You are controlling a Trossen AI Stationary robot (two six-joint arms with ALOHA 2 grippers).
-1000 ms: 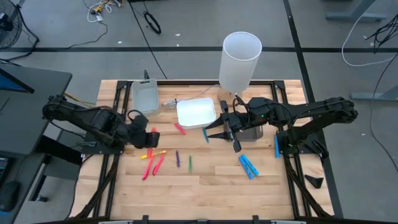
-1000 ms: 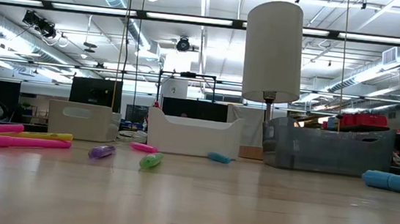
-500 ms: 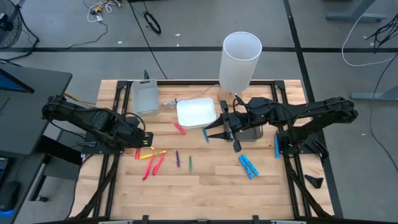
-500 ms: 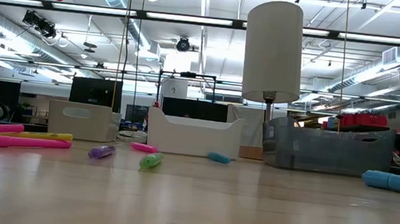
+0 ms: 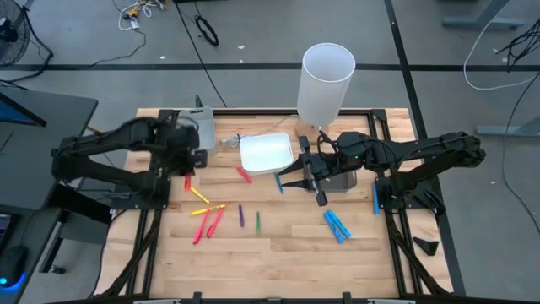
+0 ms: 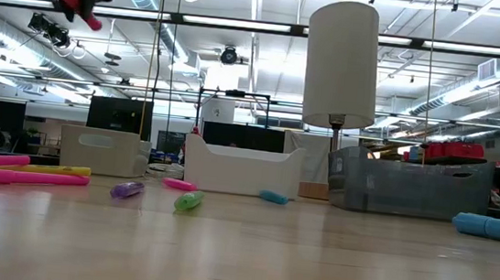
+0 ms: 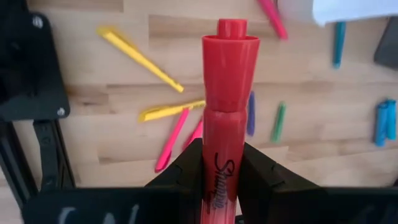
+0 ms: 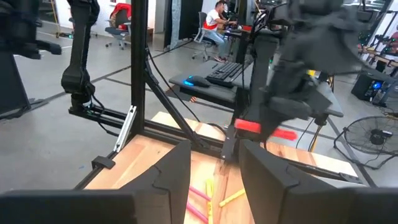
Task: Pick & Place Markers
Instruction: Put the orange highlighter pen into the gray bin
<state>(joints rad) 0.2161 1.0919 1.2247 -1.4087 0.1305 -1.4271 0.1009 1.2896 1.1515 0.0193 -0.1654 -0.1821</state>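
High cam overhead, low at tabletop, wrists close; all share table.

Bare wooden table along its front edge, tall white cylinder and three small trays crowding the back edge.

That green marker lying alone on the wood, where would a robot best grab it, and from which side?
Probably at its middle, coming straight down from above. The green marker lies flat on the table, a thin stick with bare wood on both long sides, so fingers could close across its width. The purple marker lies beside it but apart, leaving room for one finger between them.
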